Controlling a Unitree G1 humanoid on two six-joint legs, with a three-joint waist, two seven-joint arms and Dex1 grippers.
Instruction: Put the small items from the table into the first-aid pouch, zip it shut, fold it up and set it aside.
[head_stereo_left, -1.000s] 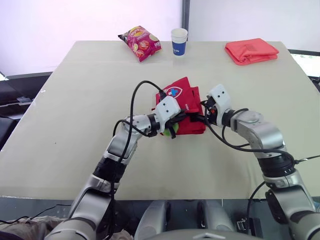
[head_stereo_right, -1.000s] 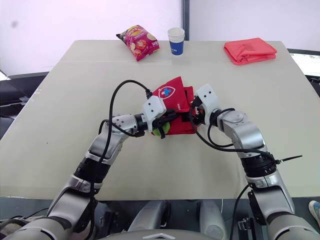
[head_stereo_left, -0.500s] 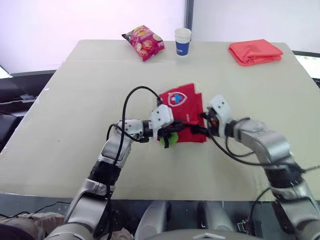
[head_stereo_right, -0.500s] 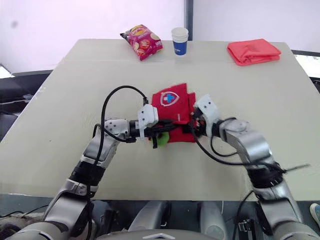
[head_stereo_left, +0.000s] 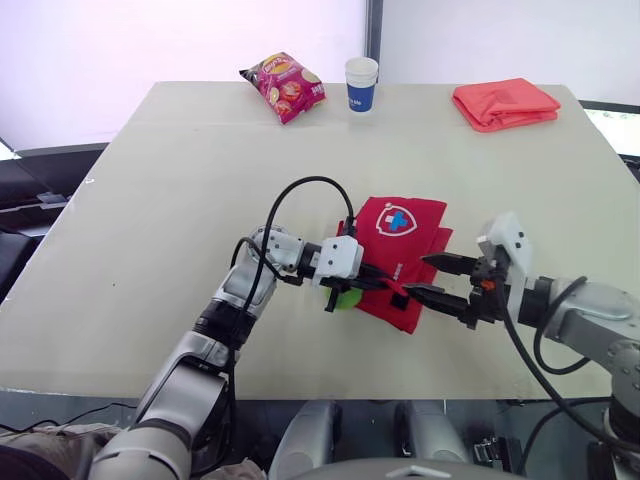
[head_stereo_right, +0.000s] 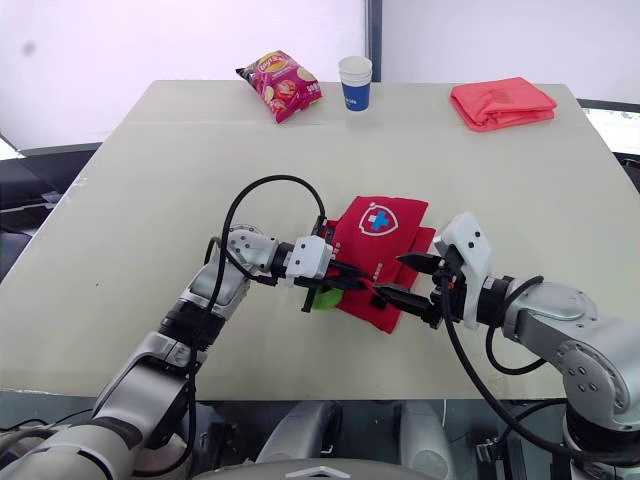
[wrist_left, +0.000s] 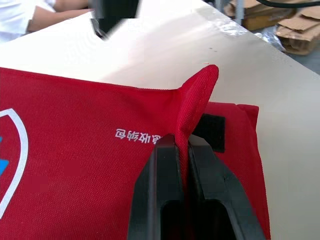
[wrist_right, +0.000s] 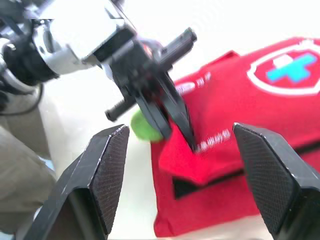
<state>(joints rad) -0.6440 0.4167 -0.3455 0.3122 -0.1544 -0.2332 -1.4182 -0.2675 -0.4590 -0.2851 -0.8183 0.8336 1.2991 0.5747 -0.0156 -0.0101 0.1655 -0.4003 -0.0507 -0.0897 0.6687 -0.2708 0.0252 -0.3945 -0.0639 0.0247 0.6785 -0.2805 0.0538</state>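
Note:
The red first-aid pouch (head_stereo_left: 403, 236), with a white shield and blue cross, lies mid-table with one flap lifted. My left gripper (head_stereo_left: 388, 287) is shut on a raised fold of the pouch's red fabric (wrist_left: 196, 95), close to a black velcro patch (wrist_left: 211, 132). A small green item (head_stereo_left: 347, 297) lies on the table under the left gripper, at the pouch's near-left edge. My right gripper (head_stereo_left: 421, 277) is open, its fingertips just right of the pinched flap and apart from it. In the right wrist view the left gripper (wrist_right: 184, 134) shows between the spread right fingers (wrist_right: 107, 172).
A chip bag (head_stereo_left: 284, 86), a blue-and-white paper cup (head_stereo_left: 361, 82) and a folded red cloth (head_stereo_left: 505, 102) stand along the table's far edge (head_stereo_left: 200, 84). Bare tabletop lies to the left and right of the pouch.
The pouch has shifted right and opened out, its flap pulled towards the near side by my left gripper. My right gripper has drawn back off the pouch's right edge and now stands open.

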